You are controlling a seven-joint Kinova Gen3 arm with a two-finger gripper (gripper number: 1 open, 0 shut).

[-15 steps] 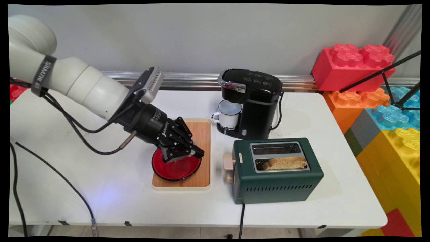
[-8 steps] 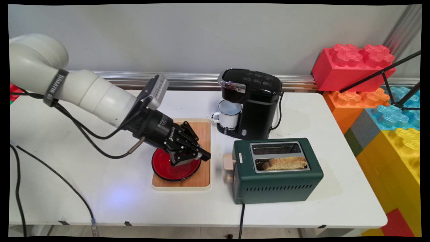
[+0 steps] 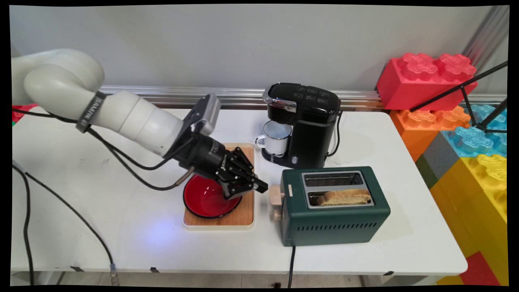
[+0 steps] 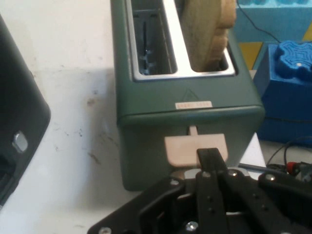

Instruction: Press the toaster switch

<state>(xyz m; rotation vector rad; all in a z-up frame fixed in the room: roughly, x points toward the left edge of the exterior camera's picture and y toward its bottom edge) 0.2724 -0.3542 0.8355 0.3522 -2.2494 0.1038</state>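
Observation:
My black gripper (image 3: 261, 188) is shut with nothing between its fingers. It hangs over the right edge of the wooden board (image 3: 243, 218), its tip just left of the beige lever (image 3: 277, 195) on the green toaster (image 3: 334, 221). A slice of bread (image 3: 344, 196) stands in the toaster's near slot; the far slot is empty. In the hand view the closed fingertips (image 4: 210, 156) overlap the lever (image 4: 187, 148) at the toaster's end wall (image 4: 146, 146), with the bread (image 4: 207, 34) sticking up above. Whether they touch the lever I cannot tell.
A red dish (image 3: 204, 199) lies on the board under the wrist. A black coffee maker (image 3: 302, 121) with a white mug (image 3: 277, 138) stands behind the toaster, and shows at the hand view's left edge (image 4: 19, 131). Big coloured blocks (image 3: 466, 134) stand past the table's right end.
The arm has swung right, carrying the shut gripper from above the red dish to just beside the toaster's lever. The dish is now mostly uncovered. Nothing else has moved.

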